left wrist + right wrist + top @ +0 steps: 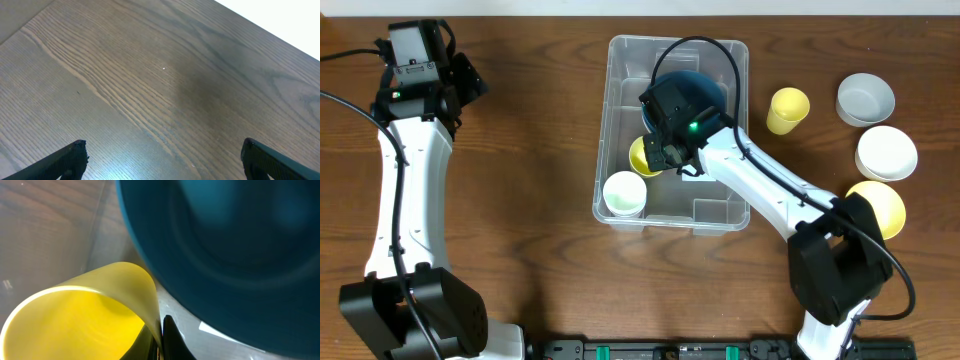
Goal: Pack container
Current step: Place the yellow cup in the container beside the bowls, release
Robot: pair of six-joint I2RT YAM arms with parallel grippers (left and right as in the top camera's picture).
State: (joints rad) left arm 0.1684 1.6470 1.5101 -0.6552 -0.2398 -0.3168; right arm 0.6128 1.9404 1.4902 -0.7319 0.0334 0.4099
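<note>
The clear rectangular container (pixel 620 120) stands mid-table. Inside it lie a dark teal bowl (pixel 710 88), a white cup (pixel 623 194) at its near left corner, and a yellow cup (pixel 640 155). My right gripper (pixel 663 152) is inside the container and shut on the yellow cup's rim. In the right wrist view the fingers (pixel 159 337) pinch the yellow cup (pixel 75 325) wall, with the teal bowl (pixel 225 245) right beside it. My left gripper (pixel 460 75) is open and empty over bare table at the far left; its fingers (pixel 162 160) are spread wide.
Right of the container are a yellow cup (pixel 787 110), a grey bowl (pixel 865 98), a white bowl (pixel 886 152) and a yellow bowl (pixel 880 205). The table's far edge (pixel 270 35) shows in the left wrist view.
</note>
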